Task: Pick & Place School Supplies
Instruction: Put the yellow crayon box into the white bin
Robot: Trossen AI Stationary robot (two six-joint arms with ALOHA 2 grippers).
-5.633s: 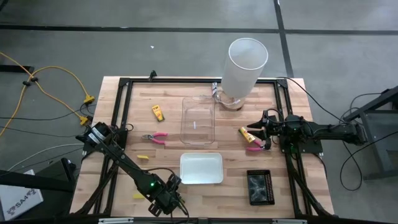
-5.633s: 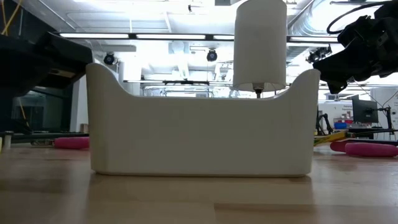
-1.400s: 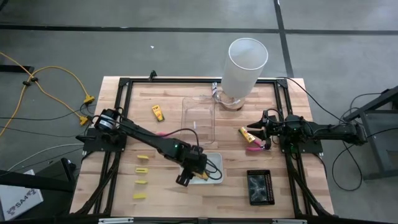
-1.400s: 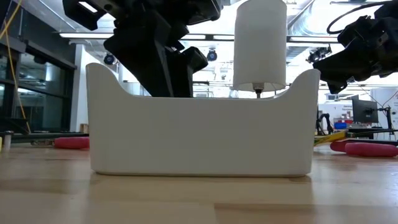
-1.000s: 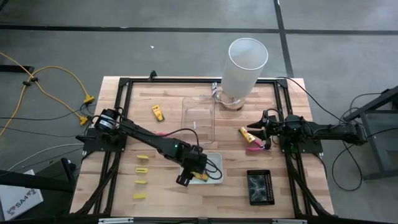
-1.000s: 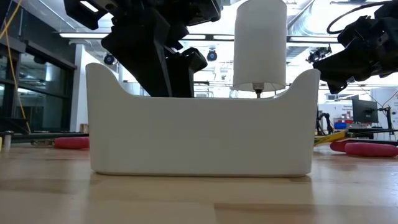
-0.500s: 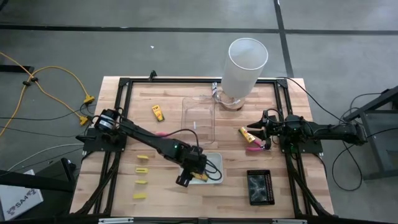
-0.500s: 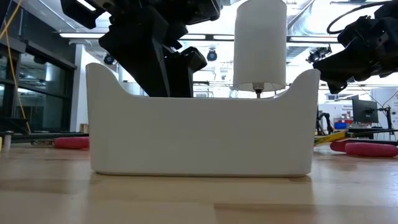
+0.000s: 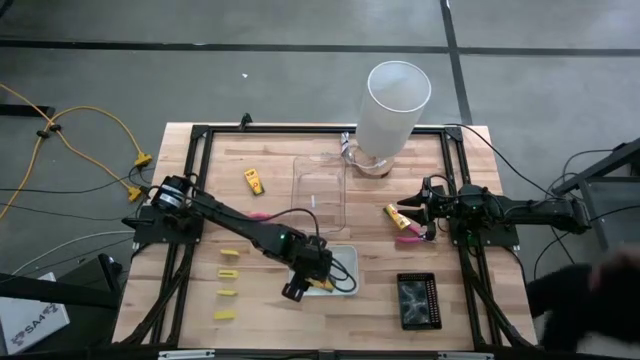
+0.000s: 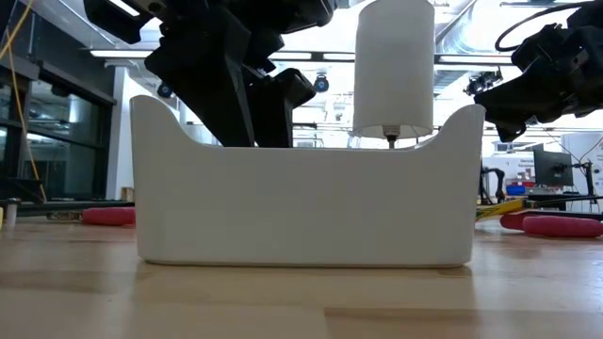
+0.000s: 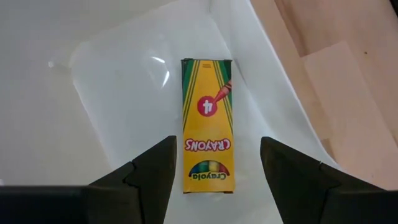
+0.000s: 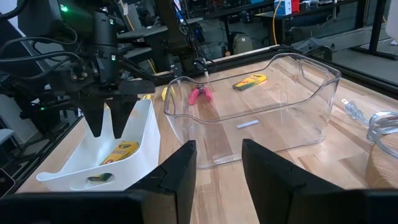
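Wooden slats of the worktop point(image 9: 200, 200) carry three trays and a tall white cylinder point(image 9: 392, 110) that stands at the far edge. Over the white tray point(image 9: 345, 262) near the middle of the front edge hangs the left gripper point(image 11: 214, 163), its fingers spread wide — a yellow crayon box point(image 11: 207, 126) lies flat on the tray floor between them, untouched. Beyond the tray, a clear tray point(image 9: 319, 190) sits at the worktop's centre, and a black tray point(image 9: 416, 300) rests by the front right corner. At the right edge waits the right gripper point(image 12: 217, 163), fingers apart and holding nothing, just beside a second crayon box point(image 9: 397, 214) and pink-handled scissors point(image 9: 409, 234). A third crayon box point(image 9: 254, 181) lies toward the far left, another pink-handled pair point(image 10: 108, 216) near it — while four small yellow blocks point(image 9: 230, 273) line up toward the front left corner.
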